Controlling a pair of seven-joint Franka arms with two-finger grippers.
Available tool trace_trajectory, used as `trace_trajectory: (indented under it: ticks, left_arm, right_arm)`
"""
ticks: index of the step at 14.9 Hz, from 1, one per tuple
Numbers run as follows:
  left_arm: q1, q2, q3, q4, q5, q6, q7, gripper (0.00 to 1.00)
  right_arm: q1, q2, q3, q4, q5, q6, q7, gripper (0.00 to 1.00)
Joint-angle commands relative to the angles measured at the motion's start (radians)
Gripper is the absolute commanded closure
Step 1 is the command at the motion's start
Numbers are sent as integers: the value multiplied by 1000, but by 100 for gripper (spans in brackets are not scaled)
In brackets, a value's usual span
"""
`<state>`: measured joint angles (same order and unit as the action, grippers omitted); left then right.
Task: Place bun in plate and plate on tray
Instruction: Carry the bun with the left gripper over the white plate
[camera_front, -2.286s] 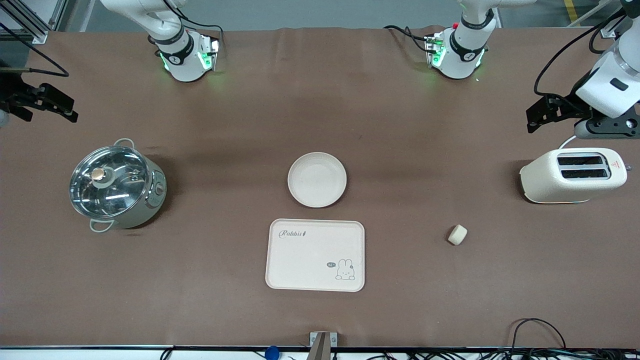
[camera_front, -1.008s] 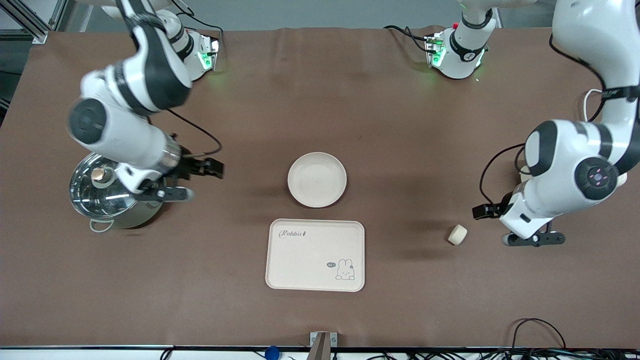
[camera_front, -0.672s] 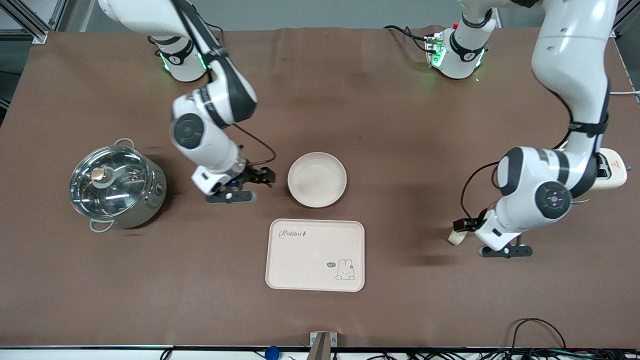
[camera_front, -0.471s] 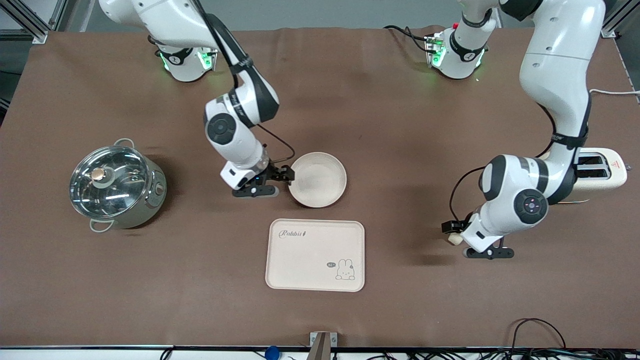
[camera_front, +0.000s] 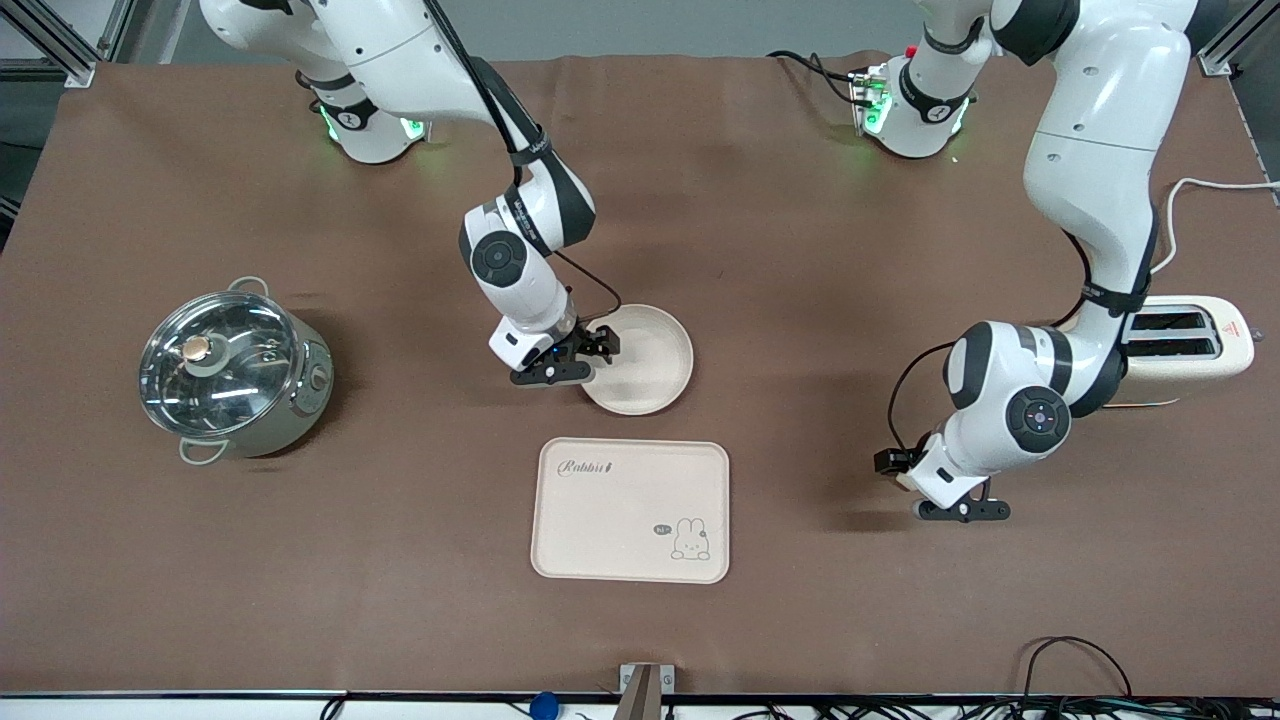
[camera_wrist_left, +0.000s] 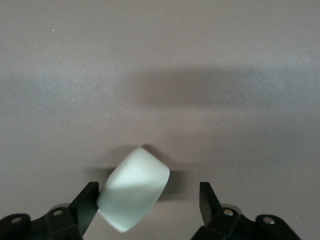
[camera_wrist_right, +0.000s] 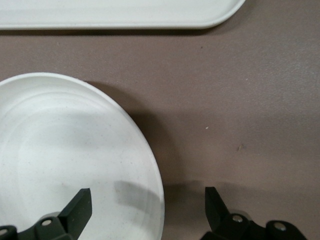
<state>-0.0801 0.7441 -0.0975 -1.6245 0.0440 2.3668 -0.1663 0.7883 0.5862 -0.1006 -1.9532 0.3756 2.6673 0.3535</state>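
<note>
Now both arms are closing in: left gripper (camera_wrist_left: 150, 207), fingers wide, is straddling the small cream-white bun (camera_wrist_left: 133, 188) on the table; right gripper (camera_wrist_right: 150, 210), wide, is bracketing the round cream plate's (camera_wrist_right: 60, 150) rim.

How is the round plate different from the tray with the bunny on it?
The plate is round; the tray is a rectangle with rounded corners. The plate is plain; the tray has a rabbit drawing and "Rabbit" writing. The plate is smaller and lies farther from the front camera. The open right gripper straddles the plate's rim; nothing touches the tray. Both are cream-white and sit flat on the table.
</note>
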Motion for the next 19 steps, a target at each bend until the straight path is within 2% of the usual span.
trace_trajectory:
  ticks: [1,3,8,9,12,15,19]
  left_arm:
    - [-3,24,5,15,4,29,2,15]
    - [3,26,7,12,4,28,2,27]
    - [-1,14,6,12,1,6,-56,71]
    - [-3,11,2,17,2,-10,-77,75]
    - [-47,-25,-2,31,1,-67,-168,76]
    - [-143,-42,-10,95,-12,-170,-362,74]
    - [-236,-39,-72,121,-13,-182,-640,72]
  right_arm:
    - [17,-6,-11,-38,26,39,-1,0]
    - [17,-6,-11,-38,26,39,1,0]
    - [22,-6,-11,-36,28,42,-1,0]
    - [22,-6,-11,-36,28,40,-1,0]
    - [22,-6,-11,-36,28,40,-1,0]
    - [23,-6,-11,-36,28,40,-1,0]
    - [26,-6,-11,-36,28,43,-1,0]
